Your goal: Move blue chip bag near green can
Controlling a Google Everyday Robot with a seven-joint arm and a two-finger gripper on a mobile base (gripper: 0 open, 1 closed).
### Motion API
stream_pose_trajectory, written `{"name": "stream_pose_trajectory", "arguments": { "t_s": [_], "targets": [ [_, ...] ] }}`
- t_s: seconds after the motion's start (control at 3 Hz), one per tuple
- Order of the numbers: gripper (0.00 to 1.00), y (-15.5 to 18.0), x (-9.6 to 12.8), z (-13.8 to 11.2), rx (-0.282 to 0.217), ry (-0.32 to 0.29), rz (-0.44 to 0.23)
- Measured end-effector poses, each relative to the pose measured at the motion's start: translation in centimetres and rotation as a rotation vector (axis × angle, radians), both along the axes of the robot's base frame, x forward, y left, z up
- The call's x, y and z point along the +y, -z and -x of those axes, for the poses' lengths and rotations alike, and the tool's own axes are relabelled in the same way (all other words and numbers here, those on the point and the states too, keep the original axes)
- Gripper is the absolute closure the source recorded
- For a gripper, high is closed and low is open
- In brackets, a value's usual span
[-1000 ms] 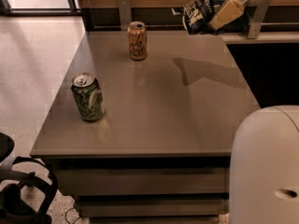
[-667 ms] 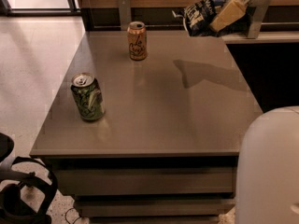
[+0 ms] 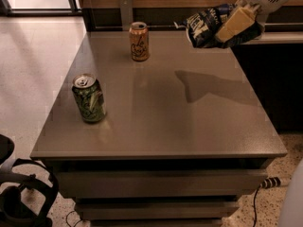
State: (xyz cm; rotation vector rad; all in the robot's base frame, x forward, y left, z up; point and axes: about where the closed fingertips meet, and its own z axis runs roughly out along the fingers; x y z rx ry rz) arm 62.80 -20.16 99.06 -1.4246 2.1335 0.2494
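Claw (image 3: 227,32) and blue chip bag (image 3: 203,25) move level at table's (image 3: 189,122) far right; white robot body (image 3: 294,197) nearly gone.

The tan-fingered gripper (image 3: 235,25), above the far right corner of the grey-brown table (image 3: 189,126), clasps the blue chip bag (image 3: 202,28), navy with white lettering. The green can (image 3: 89,100) has white and dark swirls and a silver top; the orange-tan can (image 3: 139,42) carries dark line drawing.

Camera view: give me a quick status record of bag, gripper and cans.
gripper: top right, shut on bag
bag: held in the air above the far right of the table
green can: upright, near left of table
orange can: upright, far side, left of centre
bag to green can: far apart, diagonally across the table
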Motion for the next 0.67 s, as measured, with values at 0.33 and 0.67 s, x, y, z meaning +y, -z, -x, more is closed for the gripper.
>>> {"name": "stream_pose_trajectory", "arguments": {
  "t_s": [0.33,0.67],
  "targets": [
    [1.0,0.9,0.9,2.4,0.048,-0.042,-0.034],
    [1.0,1.2,2.7,5.2,0.113,-0.12,-0.09]
  ]
}}
